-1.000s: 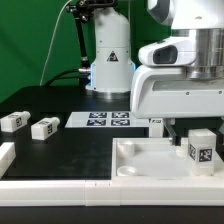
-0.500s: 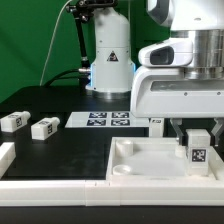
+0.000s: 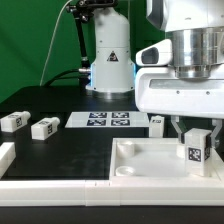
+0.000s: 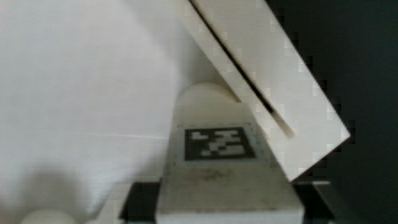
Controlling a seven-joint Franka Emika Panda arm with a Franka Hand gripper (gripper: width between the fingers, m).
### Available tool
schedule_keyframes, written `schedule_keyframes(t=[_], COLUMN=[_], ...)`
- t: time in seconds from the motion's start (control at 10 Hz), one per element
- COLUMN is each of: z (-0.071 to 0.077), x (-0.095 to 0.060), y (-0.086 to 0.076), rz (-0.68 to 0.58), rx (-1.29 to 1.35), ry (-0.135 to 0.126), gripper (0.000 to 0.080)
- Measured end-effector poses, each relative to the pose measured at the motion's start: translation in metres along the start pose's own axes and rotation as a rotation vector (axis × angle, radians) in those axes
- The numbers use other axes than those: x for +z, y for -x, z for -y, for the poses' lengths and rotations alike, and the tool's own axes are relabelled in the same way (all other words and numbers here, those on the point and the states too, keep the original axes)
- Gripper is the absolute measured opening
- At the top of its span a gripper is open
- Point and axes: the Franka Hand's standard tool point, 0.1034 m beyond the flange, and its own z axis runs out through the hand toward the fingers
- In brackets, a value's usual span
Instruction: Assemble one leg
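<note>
Now | pincer (image 3: 196,136) clamped on blocky white leg (image 3: 197,149) | smooth tabletop (image 3: 150,160) beneath

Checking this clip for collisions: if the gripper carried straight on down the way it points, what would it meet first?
The gripper holds a leg upright over the tabletop. Straight down, the leg's lower end would likely meet the tabletop first, near its corner; exact depth is unclear.

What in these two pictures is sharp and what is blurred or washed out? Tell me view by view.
Exterior view: fairly sharp and evenly lit; the tag on the leg held by the gripper is readable, and the white tabletop looks bright but keeps its edges. Wrist view: soft and out of focus; the leg's tag is fuzzy, and the tabletop washes out to near featureless white.
</note>
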Motion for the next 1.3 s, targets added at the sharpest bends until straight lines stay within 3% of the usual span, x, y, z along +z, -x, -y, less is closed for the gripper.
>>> schedule_keyframes(t=[0.2, 0.5, 0.7, 0.8, 0.9, 1.1, 1.3], z=[0.0004, 0.0022, 0.002, 0.0028, 0.0049, 0.0062, 0.0098], x=[0.0004, 0.0003, 0.0005, -0.0012, -0.0023, -0.0034, -0.0053], y=[0.0005, 0.0031, 0.0035, 0.0038, 0.0032, 0.005, 0.0009], rz=[0.011, 0.016, 0.019, 0.037, 0.034, 0.046, 0.062], rx=[0.215, 0.327, 0.276, 0.165, 0.024, -0.193, -0.527], ry=[-0.008, -0.004, -0.002, 0.017, 0.016, 0.037, 0.074], gripper=[0.0291, 0.0293, 0.0535, 0.0535, 0.0627, 0.0643, 0.0649])
